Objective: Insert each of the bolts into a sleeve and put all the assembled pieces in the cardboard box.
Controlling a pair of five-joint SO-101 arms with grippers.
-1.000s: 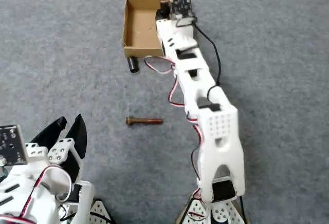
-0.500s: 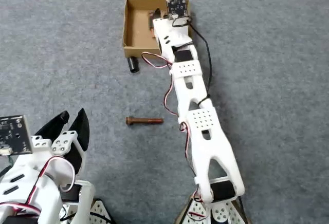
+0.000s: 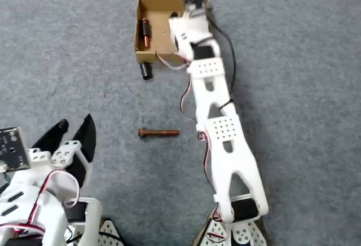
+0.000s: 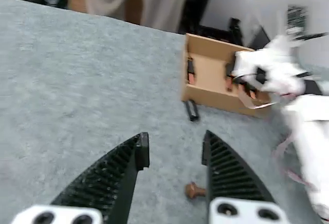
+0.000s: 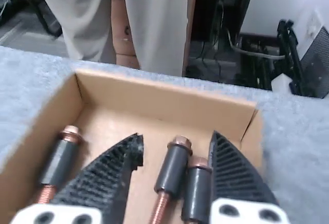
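Observation:
The cardboard box (image 3: 137, 43) stands at the table's far edge. One assembled bolt-and-sleeve piece (image 3: 145, 33) lies by its left wall. My right gripper (image 5: 176, 141) hangs open over the box (image 5: 164, 103); two assembled pieces (image 5: 172, 175) lie side by side below its fingers, a third (image 5: 59, 165) off to one side. A loose black sleeve (image 3: 146, 70) lies just in front of the box. A copper bolt (image 3: 158, 133) lies mid-table. My left gripper (image 3: 70, 136) is open near the front left, holding nothing; the bolt's head (image 4: 194, 189) shows beside one finger.
The right arm (image 3: 217, 110) stretches from the front edge to the box, right of the bolt. Grey carpet (image 3: 299, 88) covers the table. In the left wrist view the sleeve (image 4: 192, 110) lies before the box (image 4: 216, 96), with the right gripper (image 4: 257, 75) above it.
The right gripper has opened over the box. An assembled piece now lies by the box's left wall, where none showed before. The left gripper has shifted slightly left.

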